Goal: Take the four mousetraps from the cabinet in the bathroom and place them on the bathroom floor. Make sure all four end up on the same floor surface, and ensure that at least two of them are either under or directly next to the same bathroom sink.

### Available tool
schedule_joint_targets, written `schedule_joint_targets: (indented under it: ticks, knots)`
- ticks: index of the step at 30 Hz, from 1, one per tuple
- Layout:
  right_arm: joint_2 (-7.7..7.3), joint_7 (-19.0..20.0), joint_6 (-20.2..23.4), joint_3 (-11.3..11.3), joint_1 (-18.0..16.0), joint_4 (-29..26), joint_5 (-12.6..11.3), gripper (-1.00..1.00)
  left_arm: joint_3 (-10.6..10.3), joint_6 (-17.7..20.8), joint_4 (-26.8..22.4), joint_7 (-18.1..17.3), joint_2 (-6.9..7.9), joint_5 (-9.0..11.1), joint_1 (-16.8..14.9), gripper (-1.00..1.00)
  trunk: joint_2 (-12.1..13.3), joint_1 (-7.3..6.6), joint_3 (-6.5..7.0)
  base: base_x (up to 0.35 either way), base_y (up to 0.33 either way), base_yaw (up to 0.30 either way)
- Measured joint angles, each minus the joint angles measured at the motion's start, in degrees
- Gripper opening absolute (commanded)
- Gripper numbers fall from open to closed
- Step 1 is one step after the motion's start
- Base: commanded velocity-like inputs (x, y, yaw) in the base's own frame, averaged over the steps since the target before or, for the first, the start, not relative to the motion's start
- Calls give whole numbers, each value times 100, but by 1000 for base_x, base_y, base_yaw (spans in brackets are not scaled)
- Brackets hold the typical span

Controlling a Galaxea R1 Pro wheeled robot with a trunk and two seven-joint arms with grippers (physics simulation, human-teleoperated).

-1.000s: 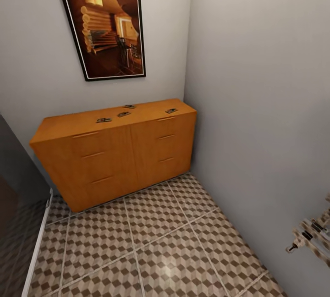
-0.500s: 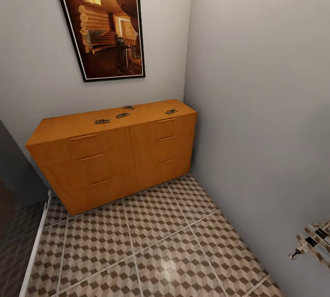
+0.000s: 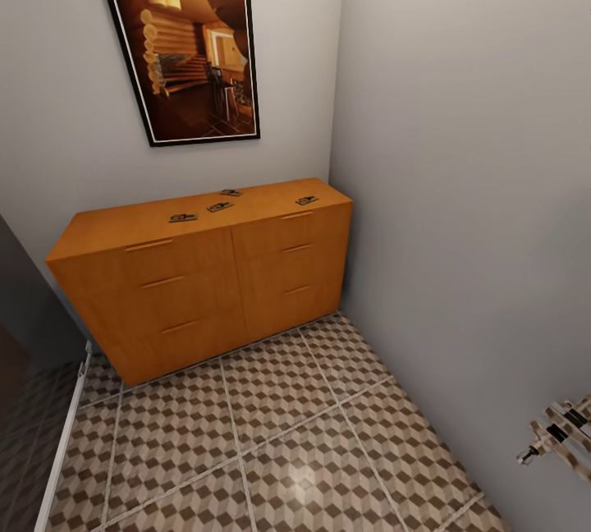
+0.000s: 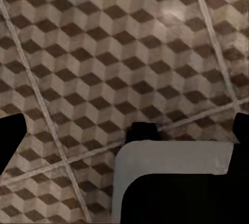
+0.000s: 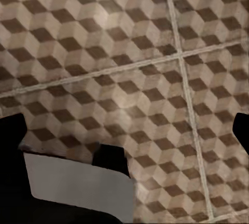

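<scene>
Four mousetraps (image 3: 221,206), one cabinet (image 3: 205,277), one picture (image 3: 185,35).

Four mousetraps lie flat on the cabinet (image 3: 197,269) top, small dark slips on orange-brown wood; one (image 3: 183,218) sits near the front edge, left of centre; another (image 3: 219,207) lies just right of it; a third (image 3: 231,192) rests nearer the back edge; the fourth (image 3: 306,200) lies apart, toward the right end.

The mousetraps (image 3: 220,206) on the cabinet (image 3: 197,286) look too small to make out; the wall picture (image 3: 176,39) is cropped.
</scene>
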Motion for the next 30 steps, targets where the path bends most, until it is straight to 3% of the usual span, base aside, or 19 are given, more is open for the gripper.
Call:
schedule_joint_targets:
  ticks: [1,2,4,7,11,12,15,21,22,25,26,30]
  knots:
    - [2,1,193,2,-42,-1023,-14,100,-2,108,-265,4,-66,-9,-398,100,0,1,3,0,0,0]
    - [13,-4,520,10,-127,-1916,-17,100,-17,330,-418,20,-158,-18,-588,100,1,0,5,0,0,0]
    - [61,-14,893,19,-253,-2526,-17,100,-33,724,-628,54,-256,-27,-974,100,0,0,4,0,0,0]
    - [120,-31,1108,21,-439,-3084,-13,100,-45,1206,-928,82,-297,-30,-1410,100,1,0,4,0,0,0]
    - [154,-48,1258,18,-767,-3574,-19,100,-49,1945,-1506,99,-325,-31,-1857,100,1,0,4,0,0,0]
    - [165,-71,1402,14,-1024,-3785,-18,100,-50,2507,-1970,104,-342,-28,-2084,100,1,0,5,0,0,0]
    - [179,-178,1747,12,-1469,-3937,-17,100,-54,3146,-2596,107,-375,-9,-2501,100,1,0,5,0,0,0]
    - [239,-403,2575,14,-2491,-4038,-19,100,-64,3784,-3280,111,-643,-1,-3266,100,1,0,4,0,0,0]
    - [297,-437,2971,16,-2853,-4105,-17,100,-68,4024,-3452,112,-721,2,-3563,100,1,0,4,0,0,0]
    - [347,-458,3445,17,-3349,-4285,1,100,-73,4421,-3632,110,-768,-4,-4016,100,1,0,4,0,0,0]
    - [366,-467,3774,26,-3677,-4507,32,100,-74,4743,-3738,111,-785,-14,-4397,100,1,0,5,0,0,0]
    - [376,-471,4205,37,-4196,-4722,63,100,-74,5085,-3826,117,-780,-23,-5176,100,0,0,4,0,0,0]
